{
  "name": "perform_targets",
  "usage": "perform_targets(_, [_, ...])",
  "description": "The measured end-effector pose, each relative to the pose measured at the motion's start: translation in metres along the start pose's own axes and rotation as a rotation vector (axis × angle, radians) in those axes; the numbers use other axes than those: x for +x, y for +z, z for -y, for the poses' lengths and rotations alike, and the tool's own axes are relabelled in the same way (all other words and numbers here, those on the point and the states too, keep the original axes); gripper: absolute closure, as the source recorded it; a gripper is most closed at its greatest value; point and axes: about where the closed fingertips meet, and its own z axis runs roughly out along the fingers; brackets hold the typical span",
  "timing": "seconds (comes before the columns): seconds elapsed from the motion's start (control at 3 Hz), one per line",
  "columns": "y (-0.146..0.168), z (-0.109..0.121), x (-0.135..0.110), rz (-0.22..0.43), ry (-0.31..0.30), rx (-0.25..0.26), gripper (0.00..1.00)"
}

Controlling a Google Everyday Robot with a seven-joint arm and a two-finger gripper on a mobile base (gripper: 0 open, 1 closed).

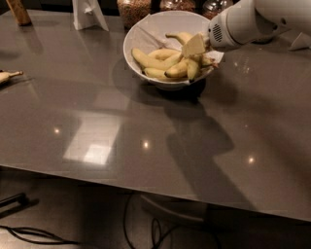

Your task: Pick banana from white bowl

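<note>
The white bowl [141,34] stands at the back middle of the grey table and holds several bananas. The arched yellow banana [178,37] lies at the bowl's far side, its thin stem pointing left. Paler bananas [155,59] lie in front of it. My gripper [196,48] reaches in from the right on the white arm [243,22]. It is down inside the bowl's right half, right next to the arched banana's right end and over the other bananas. The arched banana's right end is hidden behind the gripper.
Glass jars of grain [133,10] stand just behind the bowl. A white stand [88,14] and a wooden block [19,10] are at the back left. A small banana stub [6,76] lies at the left edge. A white object [301,41] sits at the far right.
</note>
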Motion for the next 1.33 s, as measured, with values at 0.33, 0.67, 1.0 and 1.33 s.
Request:
perform_targets(0.33, [-0.002, -0.001, -0.001, 0.002, 0.0, 0.002, 0.87])
perform_targets(0.67, [-0.009, -0.004, -0.008, 0.019, -0.013, 0.002, 1.0])
perform_targets(1.0, [-0.02, -0.009, -0.016, 0.036, -0.056, -0.008, 1.0])
perform_targets(1.33, [-0.034, -0.016, -0.022, 0.056, -0.104, -0.03, 1.0])
